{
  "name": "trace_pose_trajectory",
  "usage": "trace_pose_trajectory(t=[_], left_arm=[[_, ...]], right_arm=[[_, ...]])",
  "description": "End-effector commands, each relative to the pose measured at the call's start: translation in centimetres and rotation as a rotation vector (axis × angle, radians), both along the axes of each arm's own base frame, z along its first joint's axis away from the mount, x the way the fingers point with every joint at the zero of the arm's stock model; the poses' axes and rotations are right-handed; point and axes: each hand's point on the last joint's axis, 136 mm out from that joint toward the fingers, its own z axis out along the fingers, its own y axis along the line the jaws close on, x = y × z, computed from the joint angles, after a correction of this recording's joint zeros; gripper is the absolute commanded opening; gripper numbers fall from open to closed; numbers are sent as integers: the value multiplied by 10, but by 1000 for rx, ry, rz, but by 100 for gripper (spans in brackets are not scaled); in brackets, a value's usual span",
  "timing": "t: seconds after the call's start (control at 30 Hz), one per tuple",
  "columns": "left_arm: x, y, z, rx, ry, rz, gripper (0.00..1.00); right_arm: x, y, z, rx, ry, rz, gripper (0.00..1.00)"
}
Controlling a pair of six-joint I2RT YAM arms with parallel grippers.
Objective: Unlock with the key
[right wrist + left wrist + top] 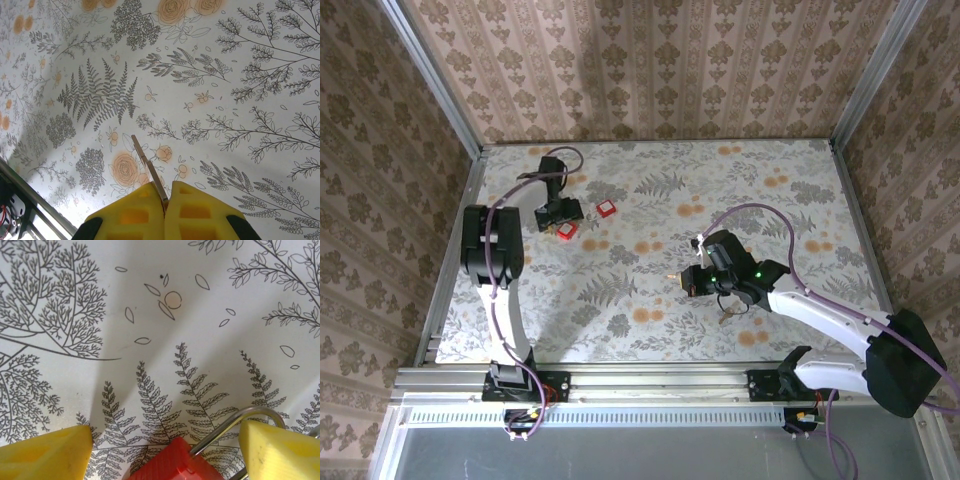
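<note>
Right gripper (166, 207) is clamped tight on the key (149, 170), with the thin blade sticking out forward from between the yellow fingers (200, 215). It sits over the floral table (740, 190), near side, right of centre, well apart from both padlocks. Left gripper (162, 435) is at the far left, jaws wide, straddling a red padlock (170, 465). One finger is just beside its wire shackle (235, 421); can't tell if they touch. Second padlock (608, 209) lies nearby on the table.

The key (148, 168) has its head hidden inside the right hand (166, 194) (red padlock (170, 463) cropped by the edge).
</note>
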Motion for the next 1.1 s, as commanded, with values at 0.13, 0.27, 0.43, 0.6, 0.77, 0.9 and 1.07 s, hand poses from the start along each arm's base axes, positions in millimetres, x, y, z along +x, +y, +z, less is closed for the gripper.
trace_pose_trajectory(t=[0.13, 0.27, 0.43, 0.6, 0.77, 0.9, 1.07], left_arm=[[11, -17, -9, -20, 23, -93, 77], [4, -31, -9, -30, 26, -161, 77], [-16, -60, -3, -113, -15, -259, 77], [-39, -84, 6, -122, -19, -326, 77], [-50, -83, 19, -109, -34, -317, 77], [-55, -67, 28, -55, -27, -298, 79], [-53, -51, 46, -8, -60, -320, 82]], right_arm=[[-5, 4, -3, 23, 16, 10, 0], [-4, 3, -1, 17, 13, 8, 0], [-3, 4, 6, 31, -2, 11, 0], [-5, 6, 13, 31, -7, 33, 0], [-6, 2, 17, 41, -20, 17, 0], [-8, 3, 15, 69, -13, 1, 0], [-8, 5, 14, 79, 3, -7, 0]])
